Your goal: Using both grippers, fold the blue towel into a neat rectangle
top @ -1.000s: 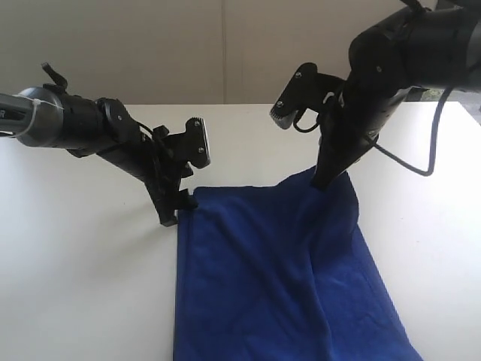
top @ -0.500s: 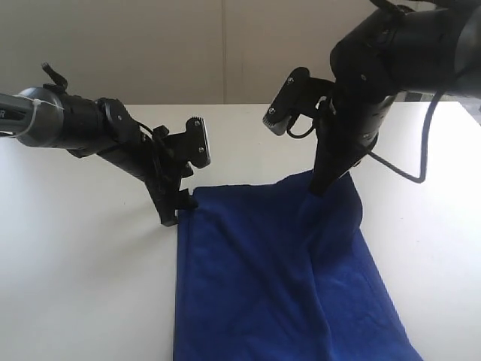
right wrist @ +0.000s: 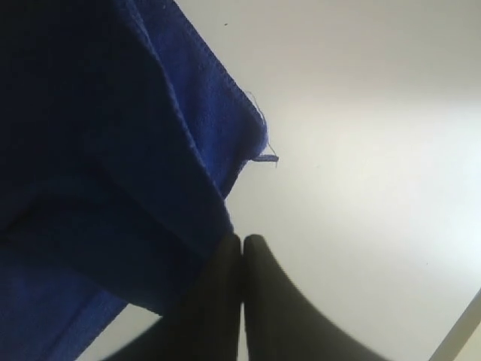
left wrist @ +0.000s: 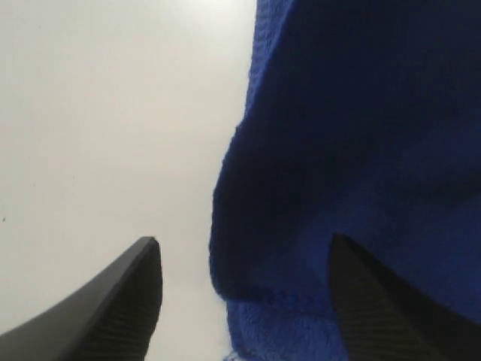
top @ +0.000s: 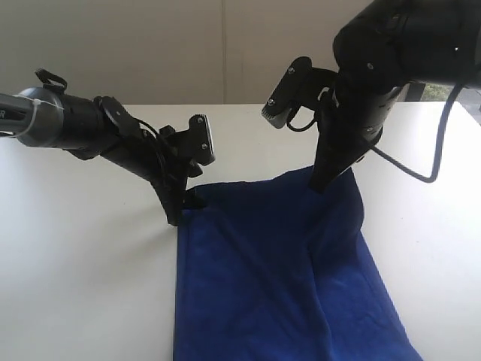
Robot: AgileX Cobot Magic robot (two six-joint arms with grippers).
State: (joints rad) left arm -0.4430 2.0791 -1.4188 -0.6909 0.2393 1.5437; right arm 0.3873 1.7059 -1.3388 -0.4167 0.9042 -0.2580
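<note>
blue towel point(top: 270, 278) cropped below, far-right corner seemingly hidden

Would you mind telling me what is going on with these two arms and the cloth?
Two robot arms are working on the blue towel, which lies spread on the white table. The right gripper is shut on the towel's far right corner and holds it raised well above the table. The left gripper is open at the far left corner, with a finger on each side of the edge, not yet gripping.
</note>
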